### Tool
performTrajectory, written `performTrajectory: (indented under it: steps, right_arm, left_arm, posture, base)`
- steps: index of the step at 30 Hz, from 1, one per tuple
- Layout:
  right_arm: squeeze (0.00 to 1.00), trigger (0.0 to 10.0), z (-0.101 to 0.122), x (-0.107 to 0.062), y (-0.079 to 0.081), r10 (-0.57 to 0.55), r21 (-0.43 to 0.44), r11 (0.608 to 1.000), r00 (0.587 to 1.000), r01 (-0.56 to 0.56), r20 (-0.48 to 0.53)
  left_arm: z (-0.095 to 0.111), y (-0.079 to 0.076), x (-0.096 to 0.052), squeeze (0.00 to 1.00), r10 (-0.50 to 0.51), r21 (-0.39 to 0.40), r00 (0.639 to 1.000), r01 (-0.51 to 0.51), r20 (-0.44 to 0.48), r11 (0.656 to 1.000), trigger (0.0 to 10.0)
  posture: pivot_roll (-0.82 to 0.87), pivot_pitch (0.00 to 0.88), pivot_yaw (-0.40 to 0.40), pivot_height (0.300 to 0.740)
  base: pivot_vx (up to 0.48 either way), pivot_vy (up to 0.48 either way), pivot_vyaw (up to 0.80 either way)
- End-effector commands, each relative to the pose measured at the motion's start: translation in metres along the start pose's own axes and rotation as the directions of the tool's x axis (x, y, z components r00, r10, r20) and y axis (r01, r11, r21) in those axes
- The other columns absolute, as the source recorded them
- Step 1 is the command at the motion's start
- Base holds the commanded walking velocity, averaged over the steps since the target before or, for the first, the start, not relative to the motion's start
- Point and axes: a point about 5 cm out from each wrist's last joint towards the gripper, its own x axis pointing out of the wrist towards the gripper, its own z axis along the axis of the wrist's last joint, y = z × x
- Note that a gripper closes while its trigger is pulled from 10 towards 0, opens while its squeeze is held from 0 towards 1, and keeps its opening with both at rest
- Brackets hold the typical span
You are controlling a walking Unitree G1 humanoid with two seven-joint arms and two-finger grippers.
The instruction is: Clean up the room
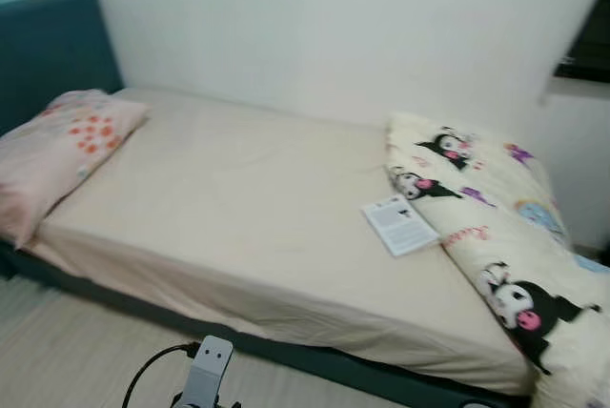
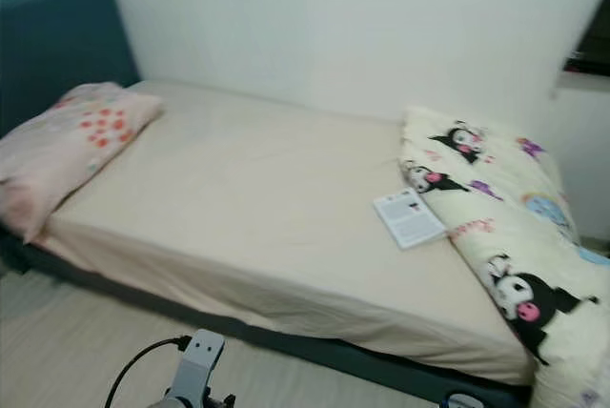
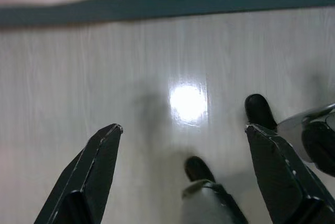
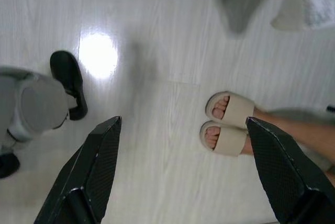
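Note:
A bed [image 1: 238,227] with a cream sheet stands against the white wall. A pink flowered pillow [image 1: 57,146] lies at its head on the left. A cream cartoon-print duvet [image 1: 505,236] is bunched along the foot on the right. A white booklet [image 1: 400,224] lies on the sheet beside the duvet. My left gripper [image 3: 183,135] hangs open over the pale floor near the bed's dark base. My right gripper [image 4: 183,130] hangs open over the floor too, with nothing between its fingers.
A teal headboard [image 1: 48,46] rises at the left. A person's feet in beige slippers [image 4: 227,124] stand on the floor [image 4: 157,51] close to my right side. My own black feet [image 4: 68,82] show below. A dark window frame [image 1: 586,46] sits at the right.

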Motion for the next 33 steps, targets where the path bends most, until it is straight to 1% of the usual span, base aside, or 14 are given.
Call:
performTrajectory:
  steps: [1,4,5,7,11,13,16,19,21,23,25,28,31,33]
  right_arm:
    - [0.0,10.0,0.006,0.0,0.007,0.032,0.034,0.999,0.999,-0.033,0.027]
    - [0.0,10.0,0.01,0.0,0.011,0.055,0.055,0.997,0.998,-0.058,0.044]
    - [0.0,10.0,0.013,0.0,0.015,0.083,0.067,0.994,0.995,-0.087,0.056]
    - [0.0,10.0,0.014,0.0,0.016,0.091,0.069,0.993,0.994,-0.095,0.059]
    - [0.0,10.0,0.018,0.0,0.022,0.125,0.074,0.989,0.989,-0.131,0.077]
    - [0.0,10.0,0.02,0.0,0.024,0.136,0.076,0.987,0.987,-0.143,0.088]
    - [0.0,10.0,0.023,0.0,0.024,0.139,0.073,0.987,0.986,-0.146,0.096]
    - [0.0,10.0,0.028,0.0,0.025,0.141,0.069,0.986,0.984,-0.15,0.112]
    - [0.0,10.0,0.032,0.0,0.026,0.139,0.071,0.986,0.983,-0.148,0.123]
    - [0.0,10.0,0.033,0.0,0.026,0.138,0.071,0.986,0.983,-0.148,0.124]
    - [0.0,10.0,0.033,0.0,0.026,0.137,0.073,0.986,0.982,-0.147,0.126]
    - [0.0,10.0,0.038,0.0,0.024,0.127,0.093,0.986,0.981,-0.141,0.144]
    - [0.0,10.0,0.043,0.0,0.022,0.12,0.089,0.987,0.979,-0.135,0.163]
    - [0.0,10.0,0.045,0.0,0.022,0.12,0.084,0.987,0.979,-0.135,0.167]
  left_arm:
    - [-0.006,0.014,-0.002,0.0,0.07,0.068,0.997,-0.068,-0.033,0.995,10.0]
    - [-0.009,0.027,-0.004,0.0,0.149,0.129,0.987,-0.141,-0.055,0.982,10.0]
    - [-0.015,0.036,-0.007,0.0,0.192,0.16,0.978,-0.178,-0.079,0.971,10.0]
    - [-0.016,0.037,-0.007,0.0,0.199,0.17,0.976,-0.182,-0.086,0.968,10.0]
    - [-0.025,0.041,-0.01,0.0,0.213,0.12,0.97,-0.199,-0.115,0.973,10.0]
    - [-0.026,0.039,-0.01,0.0,0.2,0.063,0.973,-0.195,-0.11,0.979,10.0]
    - [-0.025,0.036,-0.009,0.0,0.186,0.025,0.977,-0.185,-0.101,0.982,10.0]
    - [-0.021,0.029,-0.007,0.0,0.155,-0.019,0.984,-0.157,-0.083,0.987,10.0]
    - [-0.008,0.021,-0.003,0.0,0.105,-0.095,0.994,-0.108,-0.033,0.99,10.0]
    - [-0.005,0.018,-0.003,0.0,0.088,-0.115,0.996,-0.089,-0.017,0.989,10.0]
    - [0.0,0.016,-0.001,0.0,0.074,-0.116,0.997,-0.073,0.001,0.991,10.0]
    - [0.018,0.012,0.002,0.0,0.044,-0.135,0.997,-0.036,0.064,0.99,10.0]
    - [0.034,0.008,0.004,0.0,0.02,-0.141,0.992,-0.002,0.123,0.99,10.0]
    - [0.038,0.008,0.004,0.0,0.014,-0.147,0.99,0.006,0.137,0.989,10.0]
  posture:
    - [0.11,0.0,-0.029,0.731]
    - [0.11,0.0,-0.029,0.731]
    - [0.12,0.0,-0.031,0.731]
    - [0.12,0.0,-0.031,0.731]
    - [0.12,0.0,-0.037,0.731]
    - [0.12,0.0,-0.037,0.731]
    - [0.12,0.0,-0.037,0.731]
    - [0.12,0.0,-0.037,0.731]
    - [0.12,0.0,-0.039,0.731]
    - [0.12,0.0,-0.039,0.731]
    - [0.12,0.0,-0.039,0.731]
    - [0.12,0.0,-0.036,0.731]
    - [0.11,0.0,-0.035,0.731]
    - [0.11,0.0,-0.035,0.731]
  base:
    - [0.0,0.0,-0.77]
    - [0.0,0.0,-0.77]
    - [0.0,0.0,-0.77]
    - [0.0,0.0,-0.77]
    - [0.0,0.0,-0.77]
    - [0.0,0.0,-0.77]
    - [0.0,0.0,-0.77]
    - [0.0,0.0,-0.77]
    - [0.0,0.0,-0.77]
    - [0.0,0.0,-0.77]
    - [0.0,0.0,-0.77]
    - [0.0,0.0,-0.78]
    - [0.365,0.0,0.0]
    - [0.382,0.0,0.0]
